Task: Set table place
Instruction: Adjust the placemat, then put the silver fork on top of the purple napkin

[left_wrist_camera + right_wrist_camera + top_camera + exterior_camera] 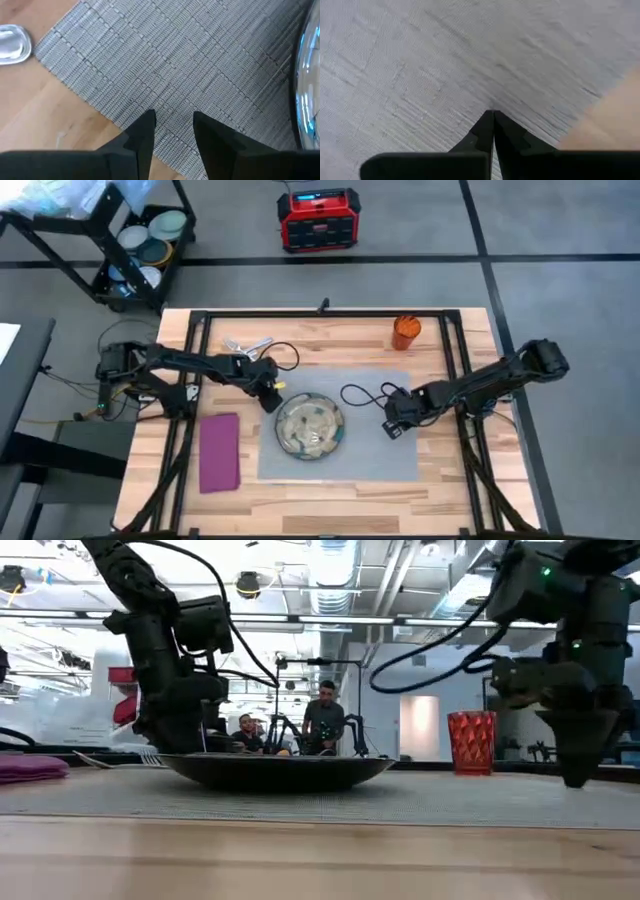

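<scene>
A round plate (310, 427) sat on the grey mat (400, 455) in the middle of the table (330, 340), with the left tool (270, 398) just beside its rim, fingers apart and empty, and the right tool (393, 426) poised over bare mat, fingers pressed together on nothing. A magenta napkin (220, 451) lay off the mat's left edge, steel cutlery (247, 345) rested on the planks behind the left arm, and an orange cup (405, 332) stood near the far right corner. The napkin looked soft and likely best pinched at an edge; the thin, slippery cutlery probably wanted a grip across its handle. Only the low view showed people seated beyond the table; only the left wrist view showed the end of a cutlery handle (14, 45) close by the mat's corner
</scene>
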Controlling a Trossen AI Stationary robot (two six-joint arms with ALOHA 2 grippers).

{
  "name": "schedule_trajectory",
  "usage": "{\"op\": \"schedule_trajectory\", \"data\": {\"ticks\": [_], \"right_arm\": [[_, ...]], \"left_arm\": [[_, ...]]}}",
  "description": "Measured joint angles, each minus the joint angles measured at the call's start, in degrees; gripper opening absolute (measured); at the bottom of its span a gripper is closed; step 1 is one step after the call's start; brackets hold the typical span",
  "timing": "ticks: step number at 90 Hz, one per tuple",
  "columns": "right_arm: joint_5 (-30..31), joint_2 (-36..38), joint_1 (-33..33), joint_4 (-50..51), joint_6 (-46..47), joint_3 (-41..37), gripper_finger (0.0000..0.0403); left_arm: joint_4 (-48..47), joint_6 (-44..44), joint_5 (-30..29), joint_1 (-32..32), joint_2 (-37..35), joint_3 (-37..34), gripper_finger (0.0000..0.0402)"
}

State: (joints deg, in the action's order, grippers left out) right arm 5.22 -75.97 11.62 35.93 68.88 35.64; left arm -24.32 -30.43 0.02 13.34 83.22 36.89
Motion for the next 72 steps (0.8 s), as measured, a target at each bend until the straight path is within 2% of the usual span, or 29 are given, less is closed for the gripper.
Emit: {"op": "schedule_trajectory", "data": {"ticks": [17,27,37,48,55,72], "right_arm": [[12.81,9.45,-0.54,5.88,-0.27,4.89,0.0006],[17.72,14.2,-3.3,4.85,-5.97,6.56,0.0025],[18.29,17.6,-7.77,0.54,-14.18,6.86,0.0057],[18.28,19.1,-13.79,-2.64,-20.31,6.86,0.0092],[18.27,19.37,-17.83,-4.07,-24.78,6.86,0.0108],[14.68,19.35,-27.87,-6.25,-35.89,6.86,0.0121]], "left_arm": [[-3.76,0.45,1.38,-0.06,-1.95,4.58,0.012],[-4.26,1.74,-0.81,0.67,-3.16,8.55,0.012],[-4.41,-2.9,-7.94,2.96,-3.31,11.95,0.012],[-7.42,-17.49,-15.32,8.83,-3.33,13.2,0.012],[-9.25,-23.79,-16.16,13.08,-3.3,13.31,0.012],[-17.62,-28.45,-16.04,21.35,-3.32,13.39,0.0114]]}}
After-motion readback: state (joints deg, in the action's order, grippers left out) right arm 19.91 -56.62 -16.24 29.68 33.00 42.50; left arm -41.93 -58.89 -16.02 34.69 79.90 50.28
